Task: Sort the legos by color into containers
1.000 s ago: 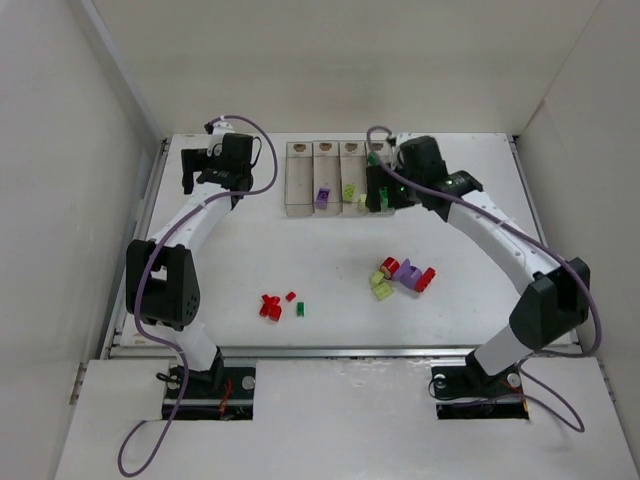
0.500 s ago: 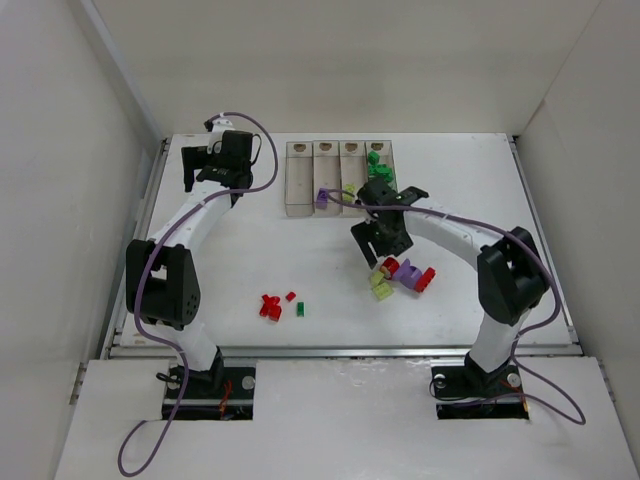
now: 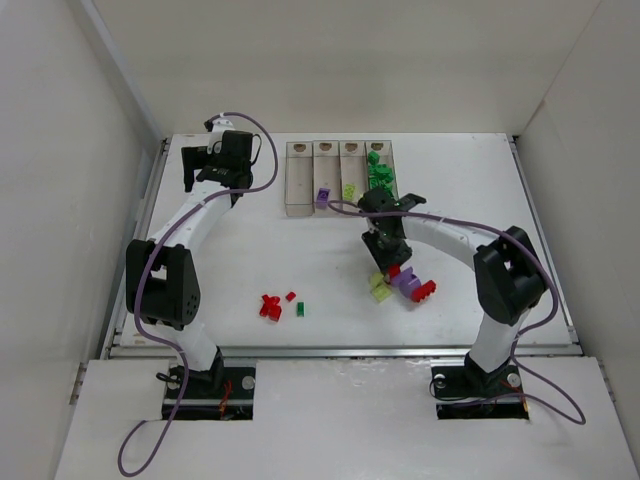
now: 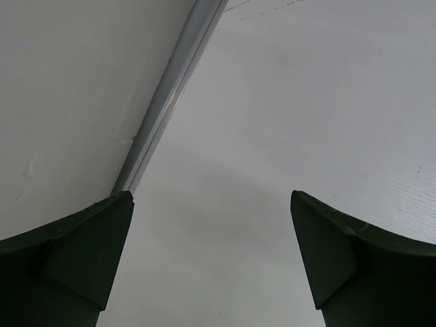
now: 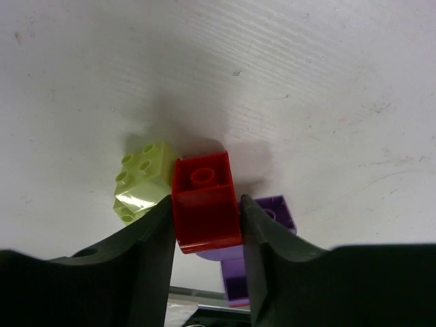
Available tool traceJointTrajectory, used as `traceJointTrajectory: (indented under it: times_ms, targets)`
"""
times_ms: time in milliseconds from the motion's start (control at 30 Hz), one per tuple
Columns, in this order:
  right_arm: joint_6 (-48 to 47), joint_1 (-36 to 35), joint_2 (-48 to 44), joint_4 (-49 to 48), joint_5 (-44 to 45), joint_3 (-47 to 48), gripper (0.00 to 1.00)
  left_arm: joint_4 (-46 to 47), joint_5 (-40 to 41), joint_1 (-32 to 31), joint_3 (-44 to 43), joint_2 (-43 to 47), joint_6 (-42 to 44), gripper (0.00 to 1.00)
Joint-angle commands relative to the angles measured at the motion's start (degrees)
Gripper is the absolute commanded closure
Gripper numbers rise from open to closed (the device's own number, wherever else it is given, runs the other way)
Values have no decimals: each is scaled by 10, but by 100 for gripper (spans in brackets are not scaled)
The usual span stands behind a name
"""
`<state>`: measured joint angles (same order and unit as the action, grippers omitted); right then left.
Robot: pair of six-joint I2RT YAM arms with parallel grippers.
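Observation:
My right gripper (image 5: 205, 204) stands low over the right-hand pile, and its fingers press both sides of a red lego (image 5: 203, 194). A yellow-green lego (image 5: 144, 178) touches the red one on the left, and a purple lego (image 5: 276, 212) lies behind it on the right. From above, the right gripper (image 3: 388, 260) covers part of this pile (image 3: 405, 283). The containers (image 3: 298, 185) stand in a row at the back; green legos (image 3: 379, 172) fill the rightmost bin. My left gripper (image 4: 211, 201) is open over bare table at the far left.
A second small group lies front centre: red legos (image 3: 269, 306) and one green lego (image 3: 300, 309). A purple brick (image 3: 322, 196) and a yellow-green brick (image 3: 349, 190) lie in the middle bins. White walls enclose the table, with a metal rail (image 4: 163, 109) on the left.
The right arm has swung from the rightmost bin down to the right-hand pile, and its jaws have closed from wide open onto the red lego. The left arm has not moved.

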<state>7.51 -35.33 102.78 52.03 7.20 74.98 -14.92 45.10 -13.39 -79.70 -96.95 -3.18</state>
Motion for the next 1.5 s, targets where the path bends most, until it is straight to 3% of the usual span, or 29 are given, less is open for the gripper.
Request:
traceJointTrajectory:
  times_ms: [0, 33, 67, 100, 400, 500, 600, 767, 933, 1100, 1300, 1467]
  targets:
    - [7, -4, -12, -4, 14, 23, 71, 1, 9, 4, -13, 12, -10, 0]
    - [7, -4, -12, -4, 8, 29, 80, 1, 9, 4, -13, 12, -10, 0]
    - [7, -4, -12, -4, 8, 45, 99, 1, 9, 4, -13, 12, -10, 0]
    - [7, -4, -18, -4, 3, 53, 100, 1, 9, 4, -13, 12, -10, 0]
    - [34, 21, -41, -10, -13, 158, 100, -5, -16, 4, -20, 12, -4, 0]
    - [85, 37, -78, -85, -52, 201, 100, -20, -77, 4, -43, 12, 4, 1]
    - [152, 55, -122, -217, -69, 206, 100, -39, -197, -17, -86, 18, 24, 1]
    - [211, 62, -150, -399, -36, 219, 100, -87, -409, -30, -187, 36, 136, 1]
    - [244, 45, -112, -429, -6, 283, 100, -129, -668, -42, -236, 53, 247, 0]
    - [265, 23, -101, -436, 11, 321, 100, -151, -689, -81, -275, 53, 286, 0]
    - [277, 23, -102, -441, 11, 313, 100, -94, -766, -94, -289, 60, 203, 0]
    - [283, 18, -116, -447, 11, 291, 100, -67, -771, -131, -289, 65, 122, 0]
